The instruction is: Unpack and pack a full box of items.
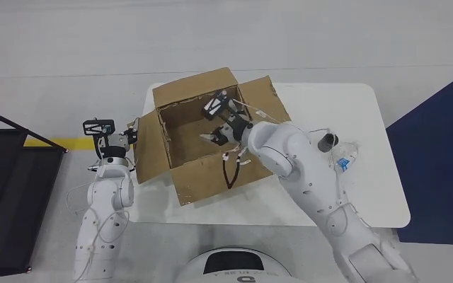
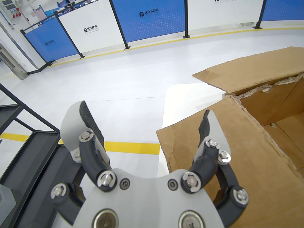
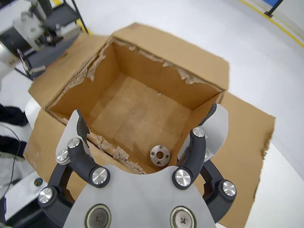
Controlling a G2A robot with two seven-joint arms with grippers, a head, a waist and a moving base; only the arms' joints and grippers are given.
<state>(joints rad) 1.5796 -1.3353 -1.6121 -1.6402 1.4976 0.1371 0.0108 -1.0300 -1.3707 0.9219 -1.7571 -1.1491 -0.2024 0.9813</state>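
1. The cardboard box [image 1: 209, 173] stands open on the white table [image 1: 333, 205]. All four flaps are folded outward, and the rim is ragged and torn along the inner edges.
2. A small round metal disc [image 3: 160, 155] with a centre hole lies flat on the box floor, close against the wall on the right. The rest of the floor that shows is bare cardboard.
3. The right gripper [image 3: 147, 113] hangs over the box mouth, pointing down into it. Its fingers are spread wide and hold nothing. The disc sits below and between them, well apart from both pads.
4. The left gripper [image 2: 144, 110] is just outside the box on the robot's left, beside the left flap [image 2: 190, 148]. It is also spread wide and holds nothing. One finger overlaps the flap's edge in the left wrist view, but I cannot tell whether it touches the cardboard.
5. Two loose things lie on the table past the box's right flap. One is a small dark round item [image 1: 327, 141]. Just beside it is a clear plastic item [image 1: 345, 159] with a blue patch.
6. A black rack [image 1: 14, 191] stands on the floor off the table, on the left side of the box.
7. Blue and white partition panels [image 2: 152, 12] line the floor well beyond the box.
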